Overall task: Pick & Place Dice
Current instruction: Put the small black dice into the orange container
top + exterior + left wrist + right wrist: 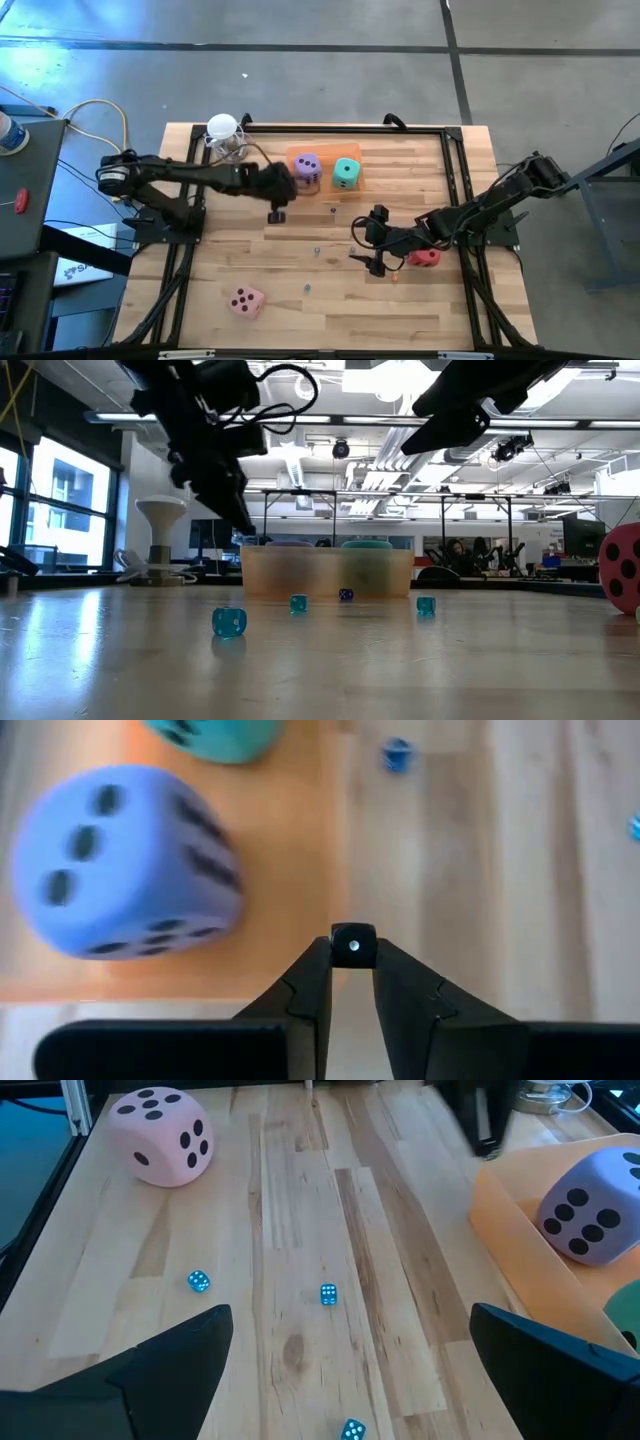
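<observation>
Two dice (326, 171) in tray (323, 153) (left gripper (352, 952) apparently beside).

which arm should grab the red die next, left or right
Right, probably. Its open claw hangs beside the red die on its side of the table. The left claw is over by the orange tray, shut on a tiny dark die.

No readable text shows anywhere, though distant room signs may blur.
</observation>
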You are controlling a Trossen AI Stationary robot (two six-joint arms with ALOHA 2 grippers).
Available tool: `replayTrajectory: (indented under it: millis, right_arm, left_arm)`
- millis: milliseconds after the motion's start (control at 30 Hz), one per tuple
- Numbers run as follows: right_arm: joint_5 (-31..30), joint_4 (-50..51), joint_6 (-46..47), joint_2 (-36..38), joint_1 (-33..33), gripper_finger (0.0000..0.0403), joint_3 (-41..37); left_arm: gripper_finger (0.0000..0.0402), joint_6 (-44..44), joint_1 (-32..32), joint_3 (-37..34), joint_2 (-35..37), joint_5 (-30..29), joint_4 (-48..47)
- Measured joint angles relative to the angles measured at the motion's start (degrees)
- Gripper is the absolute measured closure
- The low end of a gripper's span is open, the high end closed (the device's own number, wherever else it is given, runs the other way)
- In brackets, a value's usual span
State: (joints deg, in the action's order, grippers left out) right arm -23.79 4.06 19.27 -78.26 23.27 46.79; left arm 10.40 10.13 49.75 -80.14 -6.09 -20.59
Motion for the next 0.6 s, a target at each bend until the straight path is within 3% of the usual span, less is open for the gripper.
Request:
replayTrajectory:
  millis: [233,600]
  right_arm:
    - [0.0,0.0,0.26,0.0,-0.01,0.0003,0.02]
    - [-0.01,0.03,0.41,0.0,0.0,0.0003,0.02]
  left_arm:
    - [0.0346,0.68,7.97,0.36,-0.03,3.64,3.68]
    - [0.0334,-0.02,8.35,0.49,-1.24,5.82,5.09]
